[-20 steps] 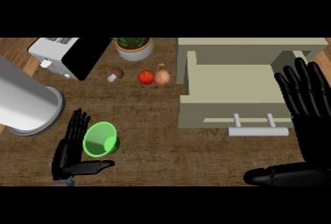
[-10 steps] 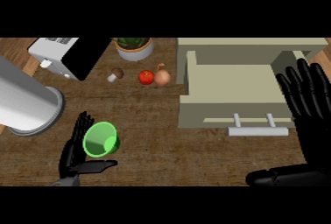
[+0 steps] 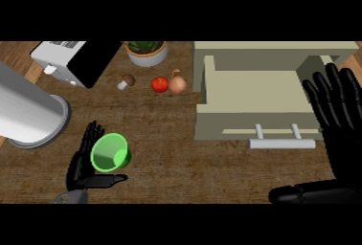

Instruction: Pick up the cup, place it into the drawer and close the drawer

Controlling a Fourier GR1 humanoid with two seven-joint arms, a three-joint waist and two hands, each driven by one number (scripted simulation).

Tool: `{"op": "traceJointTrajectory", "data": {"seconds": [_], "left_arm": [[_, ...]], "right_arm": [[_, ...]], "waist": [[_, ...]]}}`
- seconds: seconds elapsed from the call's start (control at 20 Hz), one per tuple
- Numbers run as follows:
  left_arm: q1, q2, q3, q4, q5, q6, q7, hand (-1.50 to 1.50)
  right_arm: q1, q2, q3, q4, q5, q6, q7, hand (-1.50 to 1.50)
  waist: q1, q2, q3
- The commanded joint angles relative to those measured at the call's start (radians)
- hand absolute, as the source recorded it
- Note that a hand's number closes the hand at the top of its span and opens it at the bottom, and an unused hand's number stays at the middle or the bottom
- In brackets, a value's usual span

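Note:
A green cup [image 3: 110, 152] stands upright on the wooden counter at the lower left, its mouth facing the view. My left hand [image 3: 83, 166] is right beside it, fingers straight along its left side and thumb stretched out below it, not curled round it. The beige drawer [image 3: 256, 89] stands pulled out at the upper right, its inside bare, with a pale handle [image 3: 280, 139] on its front. My right hand [image 3: 336, 107] rests open with fingers up over the drawer's right edge.
A big silver pot [image 3: 27, 114] stands at the left edge. A white and black toaster [image 3: 74, 61], a potted plant [image 3: 146, 50], a mushroom [image 3: 126, 82], a tomato [image 3: 160, 84] and an onion [image 3: 177, 84] lie along the back.
My left hand has moved right and slightly up, closing in against the cup's left side. The cup and my right hand have stayed where they were.

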State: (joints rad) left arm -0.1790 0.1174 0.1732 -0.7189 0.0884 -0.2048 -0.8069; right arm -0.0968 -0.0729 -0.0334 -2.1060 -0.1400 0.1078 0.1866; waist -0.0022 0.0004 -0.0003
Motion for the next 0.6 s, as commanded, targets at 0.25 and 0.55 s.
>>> {"op": "traceJointTrajectory", "data": {"seconds": [0.25,0.55], "left_arm": [[-0.054,-0.008,0.009,0.043,0.051,-0.044,0.026,-1.50],[-0.108,-0.032,0.004,0.251,0.026,-0.137,-0.145,-1.50]], "right_arm": [[-0.031,-0.013,-0.012,-0.027,-0.012,-0.005,0.051,-1.50],[0.050,-0.012,-0.012,-0.012,-0.027,0.040,-0.018,-1.50]], "waist": [[0.001,0.000,0.000],[-0.006,0.001,0.000]]}}
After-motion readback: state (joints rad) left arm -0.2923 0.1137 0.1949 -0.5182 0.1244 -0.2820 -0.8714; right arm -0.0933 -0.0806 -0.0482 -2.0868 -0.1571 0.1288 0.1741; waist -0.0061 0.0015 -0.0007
